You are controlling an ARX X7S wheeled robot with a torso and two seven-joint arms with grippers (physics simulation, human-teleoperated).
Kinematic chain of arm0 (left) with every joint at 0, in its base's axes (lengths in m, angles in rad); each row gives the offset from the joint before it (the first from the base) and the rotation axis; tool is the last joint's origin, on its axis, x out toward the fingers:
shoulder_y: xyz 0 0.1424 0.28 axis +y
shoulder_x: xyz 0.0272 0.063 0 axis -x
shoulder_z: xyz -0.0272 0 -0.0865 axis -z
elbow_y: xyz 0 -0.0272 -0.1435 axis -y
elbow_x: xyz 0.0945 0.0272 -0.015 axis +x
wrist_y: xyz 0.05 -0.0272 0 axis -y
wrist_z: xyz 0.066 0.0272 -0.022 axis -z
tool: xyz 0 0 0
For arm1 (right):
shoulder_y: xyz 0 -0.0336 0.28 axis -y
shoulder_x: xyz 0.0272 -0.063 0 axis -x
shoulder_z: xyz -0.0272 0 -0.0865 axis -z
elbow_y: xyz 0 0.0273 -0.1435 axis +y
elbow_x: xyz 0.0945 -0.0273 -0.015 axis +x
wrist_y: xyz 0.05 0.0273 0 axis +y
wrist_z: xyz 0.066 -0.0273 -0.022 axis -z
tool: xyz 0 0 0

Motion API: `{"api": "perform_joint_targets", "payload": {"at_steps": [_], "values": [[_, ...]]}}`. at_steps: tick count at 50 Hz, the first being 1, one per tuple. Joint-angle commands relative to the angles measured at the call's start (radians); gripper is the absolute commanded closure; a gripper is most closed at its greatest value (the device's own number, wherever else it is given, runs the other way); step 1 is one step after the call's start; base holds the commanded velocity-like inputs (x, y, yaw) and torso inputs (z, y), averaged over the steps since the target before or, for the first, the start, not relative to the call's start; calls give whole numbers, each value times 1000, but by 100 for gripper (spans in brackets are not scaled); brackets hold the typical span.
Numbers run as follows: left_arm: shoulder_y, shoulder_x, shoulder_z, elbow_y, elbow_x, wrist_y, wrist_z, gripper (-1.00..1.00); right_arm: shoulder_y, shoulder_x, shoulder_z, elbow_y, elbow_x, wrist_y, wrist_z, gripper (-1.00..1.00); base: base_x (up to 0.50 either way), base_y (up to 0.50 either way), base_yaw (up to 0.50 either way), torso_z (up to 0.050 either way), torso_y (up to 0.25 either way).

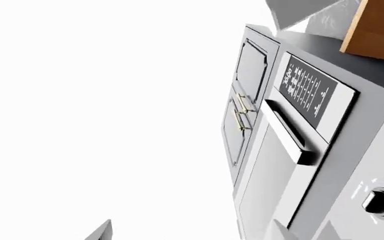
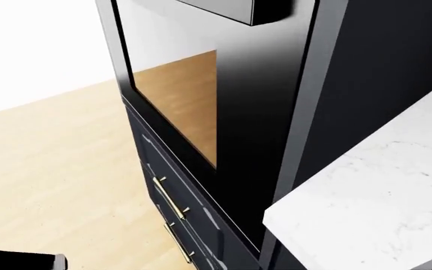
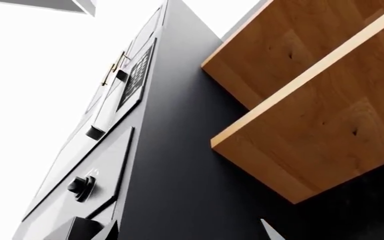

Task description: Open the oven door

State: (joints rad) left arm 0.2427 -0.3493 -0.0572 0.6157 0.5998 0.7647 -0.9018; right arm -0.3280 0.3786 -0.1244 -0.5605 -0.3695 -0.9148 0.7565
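Note:
The oven door [image 2: 201,101] fills the middle of the head view. It is a glossy black panel whose glass window reflects the wood floor, and a dark bar handle [image 2: 231,8] runs along its top edge. It lies flush with its frame. Only the two fingertips of my left gripper [image 1: 192,235] show in its wrist view; they are wide apart with nothing between them, against a white background. My right gripper [image 3: 190,234] is also open and empty, facing the tall unit's black side wall [image 3: 178,165]. Neither gripper touches the door.
Navy drawer fronts with brass handles [image 2: 172,199] sit below the door. A white marble counter [image 2: 373,208] lies at the right. Wooden shelves [image 3: 305,100] jut from the side wall. The left wrist view shows a pale appliance front with a bar handle [image 1: 289,132], a digital panel [image 1: 305,90] and a knob [image 1: 382,202].

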Motion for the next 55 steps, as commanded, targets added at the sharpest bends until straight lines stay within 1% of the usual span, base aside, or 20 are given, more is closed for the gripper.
{"api": "perform_joint_targets", "payload": {"at_steps": [1, 2, 3, 4, 6, 8, 9, 10, 13, 16, 20, 23, 26, 31, 37, 41, 45, 48, 55], "values": [[-119, -202, 23, 69, -45, 28, 136, -100, 13, 14, 22, 12, 56, 13, 2, -100, 0, 0, 0, 0, 0], [-174, -230, 43, 67, -61, 15, 170, -100, 14, 15, 22, 13, 57, 15, 2, -100, 0, 0, 0, 0, 0], [-191, -243, 50, 66, -65, 12, 184, -100, 15, 16, 22, 13, 58, 15, 3, -100, 0, 0, 0, 0, 0], [-253, -280, 75, 57, -103, -2, 218, -100, 16, 16, 22, 12, 59, 15, 3, -100, 0, 0, 0, 0, 0], [-296, -305, 91, 53, -126, -12, 242, -100, 16, 18, 21, 11, 60, 16, 5, -100, 0, 0, 0, 0, 0], [-390, -344, 129, 60, -219, -55, 289, -100, 17, 20, 22, 9, 64, 16, 6, -100, 0, 0, 0, 0, 0], [-425, -360, 140, 59, -217, -54, 309, -100, 17, 21, 21, 9, 64, 17, 7, -100, 0, 0, 0, 0, 0], [-471, -378, 160, 62, -253, -64, 332, -100, 18, 22, 21, 9, 67, 15, 8, -100, 0, 0, 0, 0, 0], [-559, -404, 189, 55, -292, -86, 374, -100, 21, 26, 18, 10, 71, 15, 9, -100, 0, 0, 0, 0, 0], [-691, -422, 235, 10, -350, -116, 426, -100, 21, 27, 17, 10, 71, 12, 11, -100, 0, 0, 0, 0, 0], [-777, -420, 252, -47, -380, -163, 454, -100, 18, 28, 15, 9, 67, 9, 15, -100, 0, 0, 0, 0, 0], [-811, -416, 270, -91, -397, -181, 469, -100, 14, 27, 16, 8, 59, 5, 17, -100, 0, 0, 0, 0, 0], [-814, -415, 298, -143, -400, -182, 484, -100, 12, 28, 15, 8, 58, 2, 19, -100, 0, 0, 0, 0, 0], [-817, -395, 352, -261, -368, -140, 491, -100, 12, 30, 15, 8, 50, -2, 22, -100, 0, 0, 0, 0, 0], [-847, -384, 399, -356, -355, -103, 511, -100, 10, 32, 14, 3, 40, -9, 25, -100, 0, 0, 0, 0, 0], [-862, -393, 435, -403, -323, -60, 536, -100, 16, 35, 12, 5, 36, -7, 25, -100, 0, 0, 0, 0, 0], [-863, -396, 449, -421, -311, -65, 551, -100, 15, 36, 11, 6, 32, -7, 28, -100, 0, 0, 0, 0, 0], [-876, -420, 486, -459, -275, -8, 582, -100, 15, 37, 11, 6, 28, -8, 29, -100, 0, 0, 0, 0, 0], [-894, -433, 502, -494, -266, 10, 600, -100, 14, 40, 11, 0, 27, -4, 33, -100, 0, 0, 0, 0, 0]]}}
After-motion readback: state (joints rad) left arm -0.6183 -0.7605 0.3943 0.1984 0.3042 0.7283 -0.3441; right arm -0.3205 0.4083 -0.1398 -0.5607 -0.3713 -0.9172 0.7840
